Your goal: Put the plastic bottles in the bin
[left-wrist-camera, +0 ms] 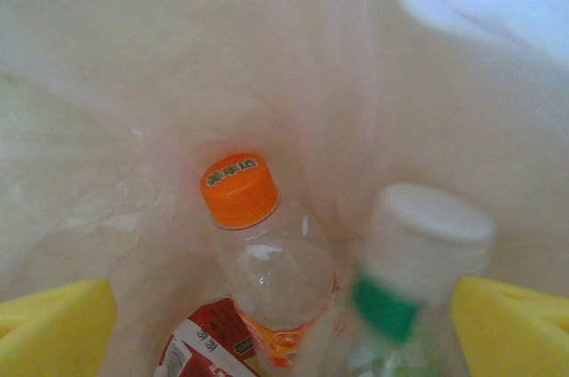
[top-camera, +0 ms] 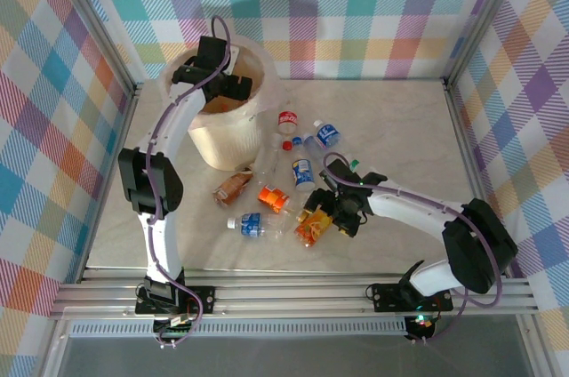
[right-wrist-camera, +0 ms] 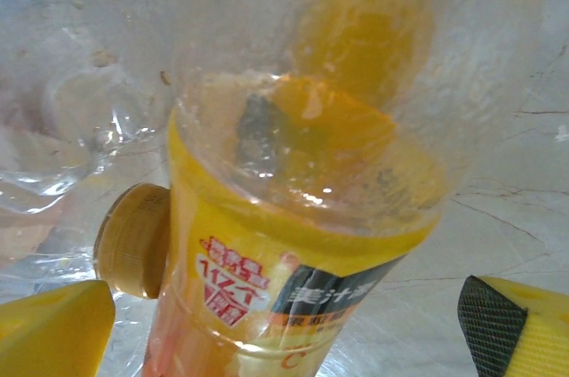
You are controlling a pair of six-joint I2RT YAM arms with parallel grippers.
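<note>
Left gripper is over the bin, jaws wide apart. In the wrist view a blurred white-capped bottle sits between the yellow fingers, unclamped. An orange-capped bottle lies deeper in the bag. Right gripper is low over the table, jaws apart, straddling a yellow-labelled bottle. Several other bottles lie just right of the bin.

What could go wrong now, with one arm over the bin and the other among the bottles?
The right jaws stand open around the yellow-labelled bottle; closing, they might also catch the yellow cap beside it. Over the bin, the white-capped bottle sits between the open left jaws and could snag the bag.
</note>
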